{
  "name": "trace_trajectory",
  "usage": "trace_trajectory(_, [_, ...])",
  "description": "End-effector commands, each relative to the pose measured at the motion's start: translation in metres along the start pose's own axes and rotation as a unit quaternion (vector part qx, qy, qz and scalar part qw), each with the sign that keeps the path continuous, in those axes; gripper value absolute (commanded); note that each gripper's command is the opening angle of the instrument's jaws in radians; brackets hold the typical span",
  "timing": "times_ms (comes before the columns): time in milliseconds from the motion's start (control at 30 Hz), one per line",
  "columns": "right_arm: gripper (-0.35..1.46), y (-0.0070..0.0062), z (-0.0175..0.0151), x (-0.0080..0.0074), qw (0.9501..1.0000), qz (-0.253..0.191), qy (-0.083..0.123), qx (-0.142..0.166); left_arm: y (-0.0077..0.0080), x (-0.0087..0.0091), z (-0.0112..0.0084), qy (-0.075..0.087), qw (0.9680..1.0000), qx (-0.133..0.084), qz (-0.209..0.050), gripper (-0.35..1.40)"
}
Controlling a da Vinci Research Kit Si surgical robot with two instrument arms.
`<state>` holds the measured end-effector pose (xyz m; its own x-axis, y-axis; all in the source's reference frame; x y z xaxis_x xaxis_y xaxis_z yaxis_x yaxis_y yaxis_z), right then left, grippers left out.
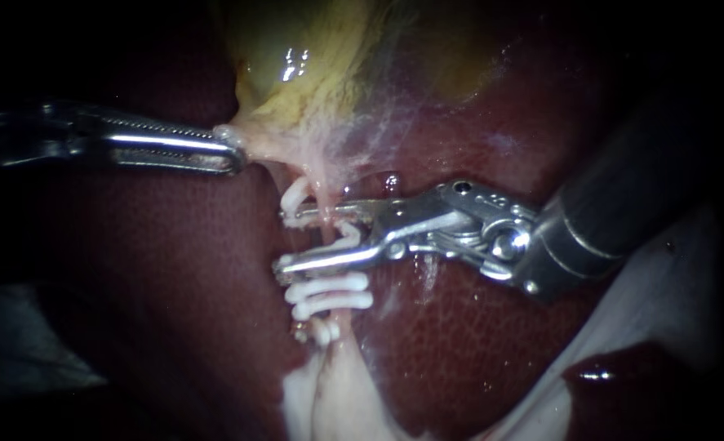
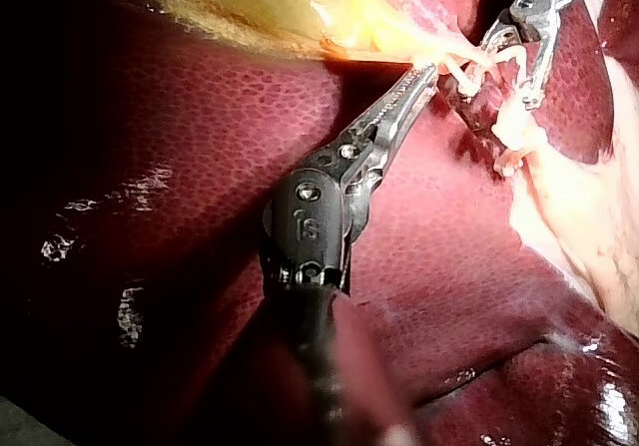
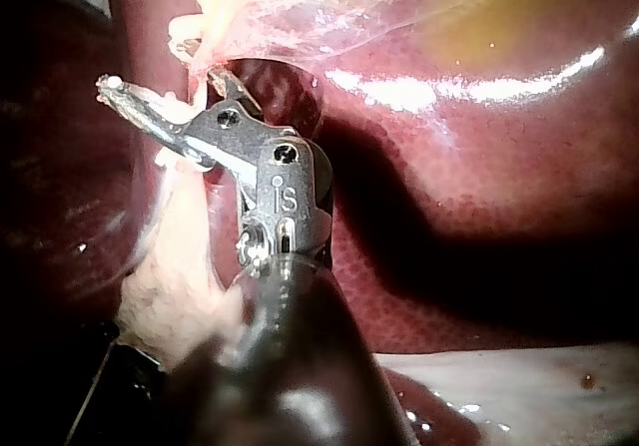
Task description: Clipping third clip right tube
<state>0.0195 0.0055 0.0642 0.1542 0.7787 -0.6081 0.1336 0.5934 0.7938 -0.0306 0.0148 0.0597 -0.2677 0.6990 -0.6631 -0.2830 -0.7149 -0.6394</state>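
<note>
White clip (image 1: 348, 238) held in right instrument (image 1: 284, 241), astride tube (image 1: 324, 196), left instrument (image 1: 235, 155) gripping gallbladder (image 1: 296, 77)

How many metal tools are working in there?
2. The left instrument comes in from the left, jaws shut on the gallbladder's pale lower end. The right instrument comes from the right, jaws holding a white clip astride the tube.

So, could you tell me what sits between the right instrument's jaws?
A white clip and a stretch of pale tube; the lower jaw covers the tube's continuation.
</note>
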Motion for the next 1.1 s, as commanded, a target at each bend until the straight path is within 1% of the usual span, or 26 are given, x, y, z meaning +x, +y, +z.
trace_trajectory(33, [0.49, -0.0002, -0.0001, 0.0002, 1.0, 0.001, 0.002, 0.001, 0.0, 0.0, 0.0, 0.0, 1.0, 0.0, 0.0, -0.35])
trace_trajectory(133, [0.49, -0.0004, -0.0003, 0.0006, 1.0, 0.002, 0.003, 0.002, 0.0, 0.0, 0.0, 0.0, 1.0, 0.0, 0.0, -0.35])
trace_trajectory(267, [0.47, -0.0004, -0.0005, 0.0005, 1.0, 0.002, 0.003, 0.003, 0.0, 0.0, 0.0, 0.0, 1.0, 0.0, 0.0, -0.35])
trace_trajectory(367, [0.41, -0.0006, -0.0008, 0.0005, 1.0, 0.002, 0.003, 0.005, 0.0, 0.0, 0.0, 0.0, 1.0, 0.0, 0.0, -0.35])
trace_trajectory(433, [0.33, -0.0008, -0.0011, 0.0004, 1.0, 0.001, 0.002, 0.007, 0.0, 0.0, 0.0, 0.0, 1.0, 0.0, 0.0, -0.35])
trace_trajectory(600, [-0.09, -0.0011, -0.0017, 0.0003, 0.9997, 0.009, -0.003, 0.022, 0.0, 0.0, 0.0, 0.0, 1.0, 0.0, 0.0, -0.35])
trace_trajectory(667, [-0.17, -0.0011, -0.0017, 0.0003, 0.9995, 0.011, -0.006, 0.029, 0.0, 0.0, 0.0, 0.0, 1.0, 0.0, 0.0, -0.35])
trace_trajectory(733, [-0.33, -0.0011, -0.0017, 0.0003, 0.9991, 0.019, -0.009, 0.038, 0.0, 0.0, 0.0, 0.0, 1.0, 0.0, 0.0, -0.35])
trace_trajectory(833, [-0.35, -0.0011, -0.0017, 0.0003, 0.9979, 0.044, -0.013, 0.045, 0.0, 0.0, 0.0, 0.0, 1.0, 0.0, 0.0, -0.35])
trace_trajectory(1100, [-0.35, -0.0011, -0.0017, 0.0003, 0.998, 0.044, -0.013, 0.045, 0.0, 0.0, 0.0001, 0.0, 1.0, 0.0, 0.0, -0.35])
